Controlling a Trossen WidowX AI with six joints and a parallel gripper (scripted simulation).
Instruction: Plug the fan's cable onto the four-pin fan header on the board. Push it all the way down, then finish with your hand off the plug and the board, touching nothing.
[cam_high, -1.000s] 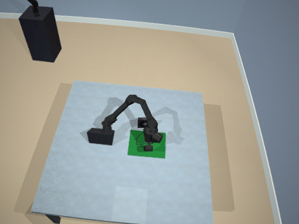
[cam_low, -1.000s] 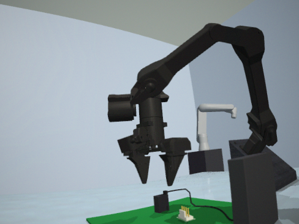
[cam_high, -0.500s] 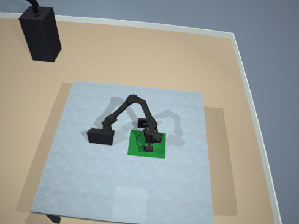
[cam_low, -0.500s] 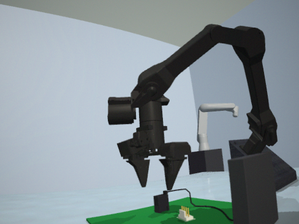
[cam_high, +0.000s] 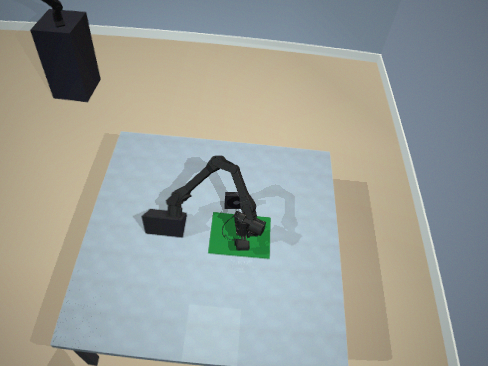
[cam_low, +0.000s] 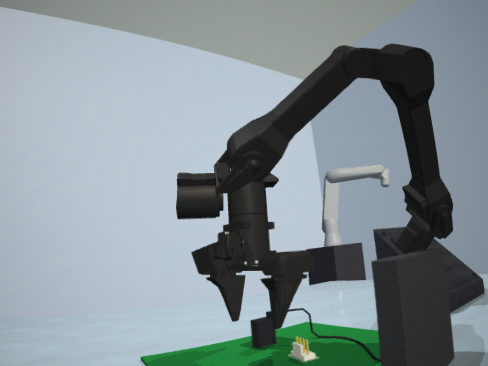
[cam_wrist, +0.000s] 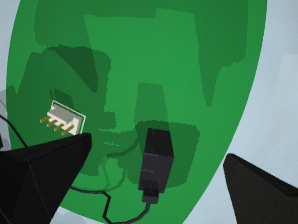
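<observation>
The cable's plug (cam_low: 262, 332) (cam_wrist: 156, 165) is a dark block standing on the green board (cam_high: 216, 246) (cam_low: 200, 354) (cam_wrist: 170, 35), its cable leaving from the top. The white four-pin fan header (cam_low: 303, 351) (cam_wrist: 67, 117) sits on the board a short way from the plug, its gold pins bare. My gripper (cam_low: 256, 324) (cam_wrist: 160, 152) is open and empty, pointing down, with its fingertips about level with the plug's top. In the wrist view the plug shows between the two fingers, with space on both sides. Whether a finger touches it is hard to tell.
The thin black cable (cam_low: 345, 338) (cam_wrist: 106, 201) loops over the board. The dark square fan (cam_high: 232, 200) stands just behind the board in the top view. My arm's base block (cam_high: 164, 223) is at the left of the board. Other robots stand far off.
</observation>
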